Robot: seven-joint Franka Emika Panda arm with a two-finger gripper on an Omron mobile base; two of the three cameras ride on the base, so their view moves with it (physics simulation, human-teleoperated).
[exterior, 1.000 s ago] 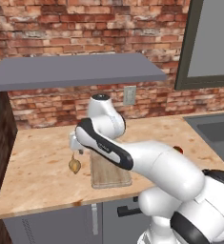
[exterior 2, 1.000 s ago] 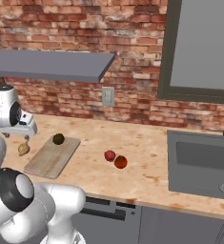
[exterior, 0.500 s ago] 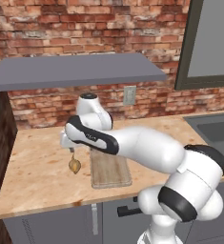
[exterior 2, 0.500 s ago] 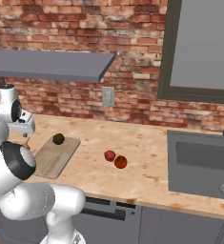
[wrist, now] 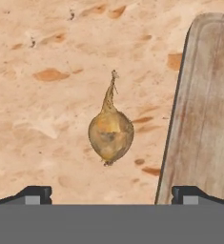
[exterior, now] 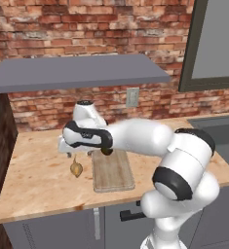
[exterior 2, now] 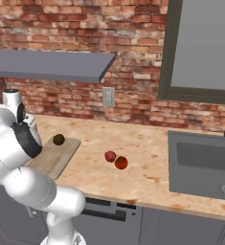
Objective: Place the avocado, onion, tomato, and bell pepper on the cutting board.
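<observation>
Hand: the two-finger hand [wrist: 111,195] hangs above the desk, fingers spread wide, gripping nothing.
Onion: the small tan-yellow onion [wrist: 110,132] with a thin pointed stem lies on the speckled wooden desk [wrist: 42,86], between the fingertips' lines, just left of the board.
Board: the flat light-brown wooden cutting board [exterior: 112,169] lies beside the onion, not touching it.
Avocado: the dark olive-green avocado [exterior 2: 59,139] sits on the board's far end.
Tomato and pepper: the orange-red tomato [exterior 2: 121,162] and the crimson bell pepper [exterior 2: 110,156] lie together, well apart from the board.

Onion [exterior: 76,168] lies left of the cutting board [exterior: 113,171], apart.
</observation>
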